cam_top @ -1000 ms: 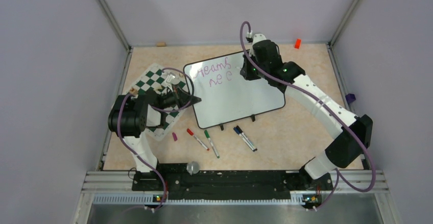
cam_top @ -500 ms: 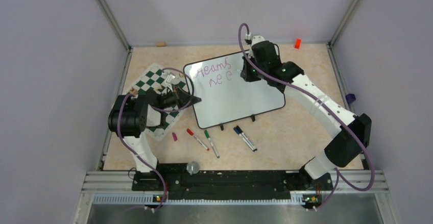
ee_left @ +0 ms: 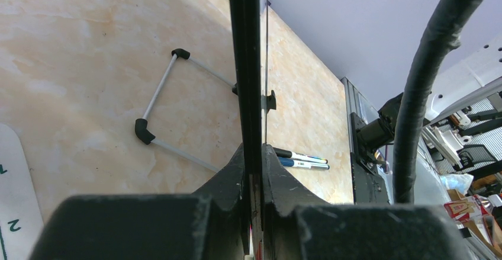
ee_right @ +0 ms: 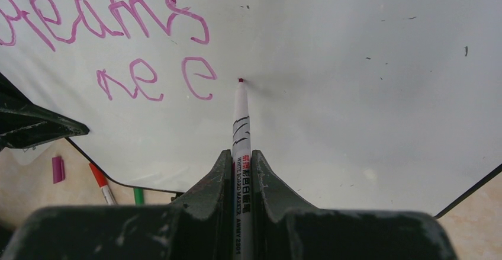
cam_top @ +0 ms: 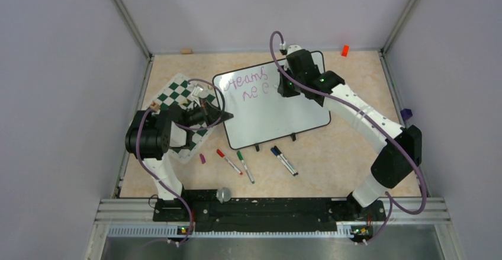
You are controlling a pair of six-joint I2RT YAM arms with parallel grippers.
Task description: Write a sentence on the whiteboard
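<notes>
My right tool (ee_right: 240, 171) is pinching a marker (ee_right: 240, 118), and its tip looks to be down on the whiteboard (cam_top: 284, 115), just right of the second line of the sentence (ee_right: 118, 47). My left tool (ee_left: 253, 171) is clamped tight on the board's left edge. The board sits in the middle of the desk (cam_top: 331, 159), with the pink writing in its far left corner. A chess mat (cam_top: 177, 97) lies on the left, and a few loose pens (cam_top: 229, 161) are on the near side.

left arm (cam_top: 148, 138) folded low, elbow bent, left gripper (cam_top: 220, 116) fingers (ee_left: 234, 174) pinched tight on whiteboard (cam_top: 278, 112) edge. right arm (cam_top: 362, 111) stretched far forward, right gripper (cam_top: 283, 86) angled down, fingers clamped round marker (ee_right: 241, 118).
</notes>
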